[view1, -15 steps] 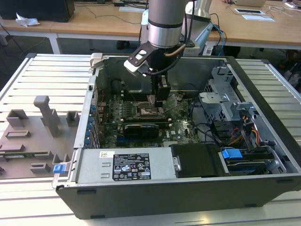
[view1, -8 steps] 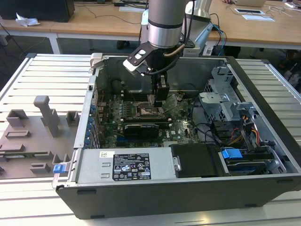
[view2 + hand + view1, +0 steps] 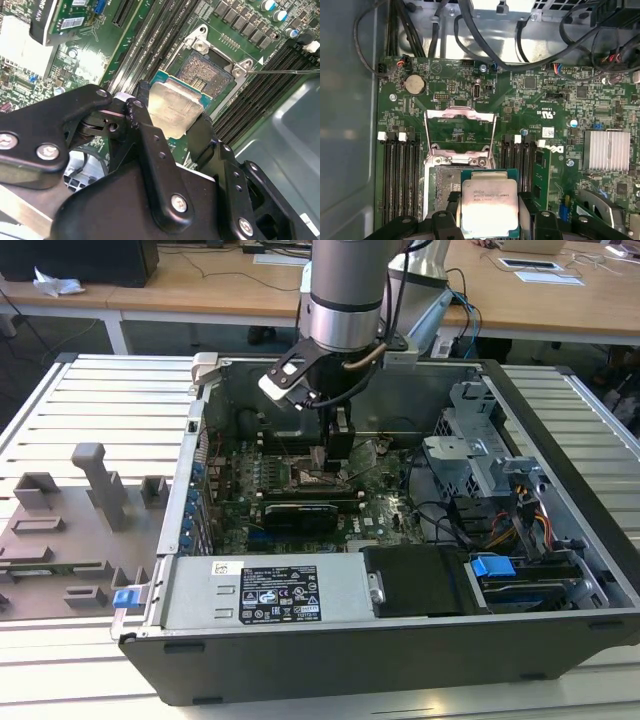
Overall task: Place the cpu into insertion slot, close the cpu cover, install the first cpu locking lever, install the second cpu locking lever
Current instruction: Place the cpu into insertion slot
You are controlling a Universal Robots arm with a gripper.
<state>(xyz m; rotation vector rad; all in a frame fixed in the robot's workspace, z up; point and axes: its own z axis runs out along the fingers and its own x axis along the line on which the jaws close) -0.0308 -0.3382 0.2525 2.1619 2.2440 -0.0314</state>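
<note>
Nothing's seated yet: the cpu cover stands flipped open over the bare insertion slot, while the gripper, pinching the cpu by its edges, hovers just above, with closing and latching left.

Your case: motherboard in it. On the board: insertion slot, memory slots flanking it, cpu cover hinged open at one edge. The cpu: between the fingers of your gripper, just over the slot.

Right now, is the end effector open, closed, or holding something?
The end effector is holding the cpu, which is not yet in the insertion slot.
</note>
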